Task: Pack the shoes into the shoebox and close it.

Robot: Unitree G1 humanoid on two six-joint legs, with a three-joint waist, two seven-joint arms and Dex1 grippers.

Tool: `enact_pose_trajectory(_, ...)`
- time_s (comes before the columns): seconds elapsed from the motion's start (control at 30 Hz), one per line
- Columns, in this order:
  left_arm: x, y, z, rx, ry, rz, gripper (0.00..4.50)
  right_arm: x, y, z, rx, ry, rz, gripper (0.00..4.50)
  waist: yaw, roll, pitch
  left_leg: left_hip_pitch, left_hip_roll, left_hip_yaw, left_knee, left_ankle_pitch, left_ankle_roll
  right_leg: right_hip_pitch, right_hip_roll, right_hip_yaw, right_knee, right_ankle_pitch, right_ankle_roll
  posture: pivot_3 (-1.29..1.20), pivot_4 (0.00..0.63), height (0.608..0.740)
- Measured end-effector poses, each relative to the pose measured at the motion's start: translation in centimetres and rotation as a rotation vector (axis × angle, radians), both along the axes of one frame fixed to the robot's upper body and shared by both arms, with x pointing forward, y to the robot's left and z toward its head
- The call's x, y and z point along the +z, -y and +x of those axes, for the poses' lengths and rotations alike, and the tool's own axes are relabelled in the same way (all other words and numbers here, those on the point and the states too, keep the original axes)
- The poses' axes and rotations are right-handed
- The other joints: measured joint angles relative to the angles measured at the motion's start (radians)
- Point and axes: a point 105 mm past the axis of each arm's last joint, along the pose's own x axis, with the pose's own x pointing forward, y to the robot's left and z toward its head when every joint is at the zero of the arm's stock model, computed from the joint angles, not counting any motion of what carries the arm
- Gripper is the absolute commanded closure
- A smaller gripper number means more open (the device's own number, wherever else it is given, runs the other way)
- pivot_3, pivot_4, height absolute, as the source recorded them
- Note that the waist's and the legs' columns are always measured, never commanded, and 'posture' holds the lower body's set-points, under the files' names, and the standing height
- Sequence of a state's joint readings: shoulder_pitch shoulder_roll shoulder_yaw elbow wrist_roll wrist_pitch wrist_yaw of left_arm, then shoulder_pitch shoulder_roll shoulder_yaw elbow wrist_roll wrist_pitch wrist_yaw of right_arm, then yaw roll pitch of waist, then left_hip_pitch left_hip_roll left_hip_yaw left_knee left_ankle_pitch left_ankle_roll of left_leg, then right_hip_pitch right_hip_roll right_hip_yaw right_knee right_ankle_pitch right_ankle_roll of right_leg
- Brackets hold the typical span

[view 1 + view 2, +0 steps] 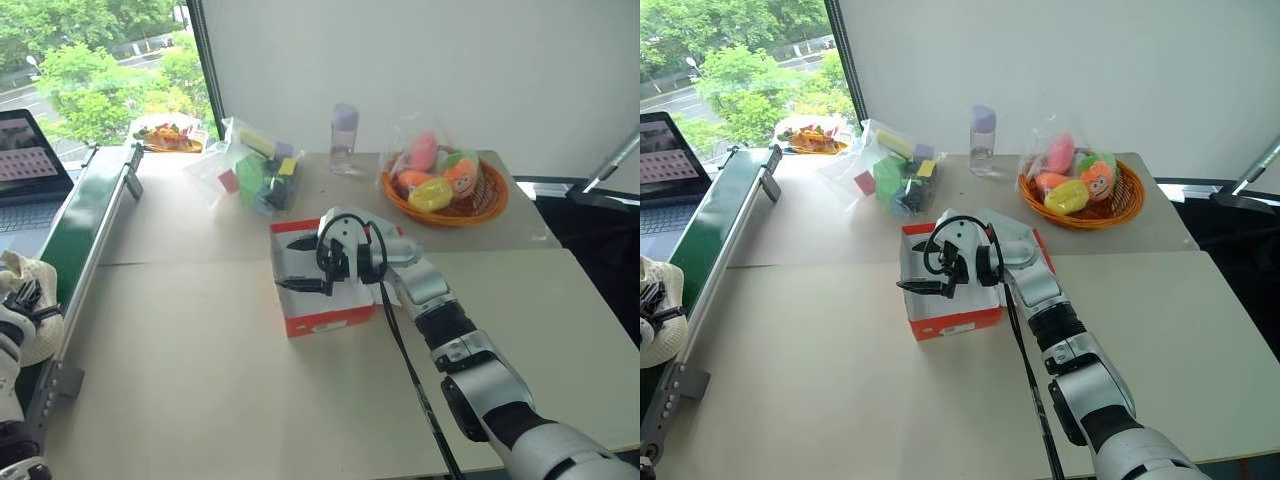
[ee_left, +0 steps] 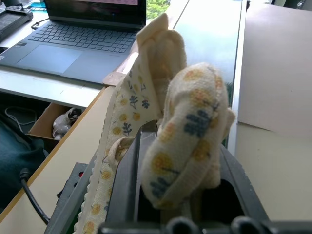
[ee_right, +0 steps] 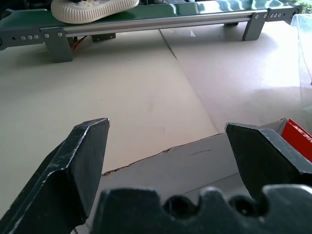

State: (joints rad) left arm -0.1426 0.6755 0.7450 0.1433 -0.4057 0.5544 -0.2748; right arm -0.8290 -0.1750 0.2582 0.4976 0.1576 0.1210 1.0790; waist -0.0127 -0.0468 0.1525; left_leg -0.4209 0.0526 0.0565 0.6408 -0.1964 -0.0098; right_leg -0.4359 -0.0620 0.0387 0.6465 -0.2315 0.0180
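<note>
No writing can be read for certain. The shoebox carries a small white label on its red front wall, and the laptop left of it shows a lit screen; both perhaps hold text, too small to read.

"Where is the shoebox?"

"It sits open in the middle of the counter. It is small, red outside and white inside."

"And the shoes?"

"One cream shoe is at the far left, by the green belt. It has a flowery lining."
</note>
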Motion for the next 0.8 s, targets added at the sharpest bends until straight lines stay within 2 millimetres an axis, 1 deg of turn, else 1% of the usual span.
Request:
enact_pose_trajectory(0.1, 1.7, 1.8, 1.1, -0.055, 0.048, 0.015, 4.25, -0.1, 0.1, 0.0, -0.006, -0.016, -0.001, 0.0, -0.004, -0.002, 0.0, -0.003, 0.0, -0.001, 0.0, 0.0, 0.0, -0.002, 0.001, 0.0, 0.0, 0.0, 0.0, 0.0, 0.15, 0.74)
enact_pose_trajectory(0.17, 3.5, 3.3, 2.0, -0.102, 0.096, 0.039, 4.25, 0.1, 0.2, 0.1, -0.016, -0.043, 0.018, 0.0, -0.003, -0.005, 0.001, -0.004, 0.001, -0.001, 0.0, 0.0, 0.0, -0.003, 0.001, 0.0, 0.0, 0.0, 0.0, 0.0, 0.15, 0.74)
enact_pose_trajectory(0.2, 5.0, 4.9, 2.9, -0.152, 0.143, 0.049, 4.25, 0.5, 0.3, 0.4, -0.037, -0.082, 0.059, 0.0, 0.0, -0.005, 0.002, -0.005, 0.0, -0.002, 0.0, 0.001, 0.0, -0.003, 0.001, 0.0, 0.0, 0.0, 0.0, 0.0, 0.15, 0.74)
enact_pose_trajectory(0.23, 6.7, 7.0, 3.8, -0.213, 0.195, 0.063, 4.25, 1.2, 0.5, 0.8, -0.068, -0.139, 0.115, 0.0, 0.002, -0.006, 0.002, -0.005, 0.0, -0.002, 0.0, 0.001, 0.0, -0.002, 0.001, 0.0, -0.001, 0.001, 0.001, 0.0, 0.15, 0.74)
enact_pose_trajectory(0.27, 8.0, 8.9, 4.4, -0.272, 0.233, 0.078, 4.25, 2.0, 0.4, 1.1, -0.09, -0.173, 0.156, 0.0, 0.001, -0.006, 0.002, -0.005, 0.0, -0.001, 0.001, 0.001, 0.0, -0.002, 0.001, 0.001, -0.001, 0.001, 0.002, 0.0, 0.15, 0.74)
enact_pose_trajectory(0.3, 8.8, 10.4, 4.8, -0.322, 0.257, 0.091, 4.25, 2.7, 0.4, 1.4, -0.104, -0.198, 0.188, 0.0, -0.001, -0.006, 0.002, -0.005, -0.001, -0.001, 0.001, 0.001, 0.0, -0.002, 0.001, 0.002, -0.001, 0.002, 0.003, 0.0, 0.15, 0.74)
enact_pose_trajectory(0.33, 9.5, 12.6, 5.3, -0.389, 0.272, 0.109, 4.25, 3.7, 0.6, 1.8, -0.129, -0.251, 0.24, 0.0, -0.002, -0.006, 0.002, -0.005, -0.001, -0.001, 0.001, 0.001, 0.0, -0.002, 0.0, 0.002, -0.002, 0.002, 0.003, 0.0, 0.15, 0.74)
enact_pose_trajectory(0.37, 9.7, 14.2, 5.7, -0.442, 0.274, 0.114, 4.25, 4.6, 0.9, 2.2, -0.152, -0.291, 0.279, 0.0, -0.005, -0.006, 0.002, -0.004, -0.001, 0.0, 0.001, 0.001, 0.0, -0.002, 0.001, 0.003, -0.002, 0.002, 0.003, 0.0, 0.15, 0.74)
enact_pose_trajectory(0.43, 9.4, 17.0, 6.4, -0.533, 0.256, 0.096, 4.25, 6.0, 1.8, 3.0, -0.204, -0.383, 0.356, 0.0, -0.011, -0.006, 0.002, -0.005, 0.0, -0.001, 0.001, 0.001, 0.0, -0.002, 0.002, 0.003, -0.002, 0.002, 0.003, 0.0, 0.15, 0.74)
enact_pose_trajectory(0.5, 9.3, 18.6, 7.0, -0.587, 0.245, 0.084, 4.25, 6.7, 2.5, 3.5, -0.245, -0.457, 0.408, 0.0, -0.014, -0.006, 0.002, -0.005, 0.0, -0.001, 0.001, 0.001, 0.0, -0.003, 0.003, 0.003, -0.001, 0.002, 0.002, 0.0, 0.15, 0.74)
enact_pose_trajectory(0.57, 9.8, 20.8, 7.6, -0.655, 0.248, 0.086, 4.25, 7.5, 3.2, 4.0, -0.291, -0.55, 0.483, 0.0, -0.014, -0.006, 0.002, -0.006, 0.0, -0.001, 0.001, 0.001, 0.001, -0.004, 0.004, 0.003, -0.001, 0.002, 0.002, 0.0, 0.15, 0.74)
enact_pose_trajectory(0.63, 10.6, 22.5, 7.9, -0.706, 0.272, 0.092, 4.25, 8.0, 3.4, 4.1, -0.302, -0.598, 0.523, 0.0, -0.016, -0.006, 0.002, -0.007, 0.0, -0.001, 0.001, 0.001, 0.001, -0.004, 0.004, 0.003, -0.002, 0.002, 0.003, 0.0, 0.15, 0.74)
enact_pose_trajectory(0.7, 11.2, 24.8, 8.1, -0.776, 0.297, 0.089, 4.25, 8.4, 3.2, 3.8, -0.29, -0.654, 0.56, 0.0, -0.015, -0.006, 0.002, -0.008, -0.001, -0.001, 0.001, 0.001, 0.001, -0.004, 0.003, 0.003, -0.004, 0.002, 0.004, 0.0, 0.15, 0.74)
enact_pose_trajectory(0.73, 11.2, 26.3, 8.2, -0.822, 0.3, 0.079, 4.25, 8.7, 2.9, 3.5, -0.282, -0.678, 0.569, 0.0, -0.015, -0.006, 0.002, -0.009, -0.001, -0.001, 0.001, 0.001, 0.001, -0.004, 0.003, 0.003, -0.004, 0.002, 0.004, 0.0, 0.15, 0.74)
enact_pose_trajectory(0.8, 10.6, 27.8, 8.2, -0.871, 0.288, 0.057, 4.25, 9.0, 2.6, 3.2, -0.272, -0.697, 0.582, 0.0, -0.016, -0.006, 0.002, -0.009, -0.001, -0.001, 0.001, 0.001, 0.001, -0.004, 0.003, 0.003, -0.005, 0.002, 0.005, 0.0, 0.15, 0.74)
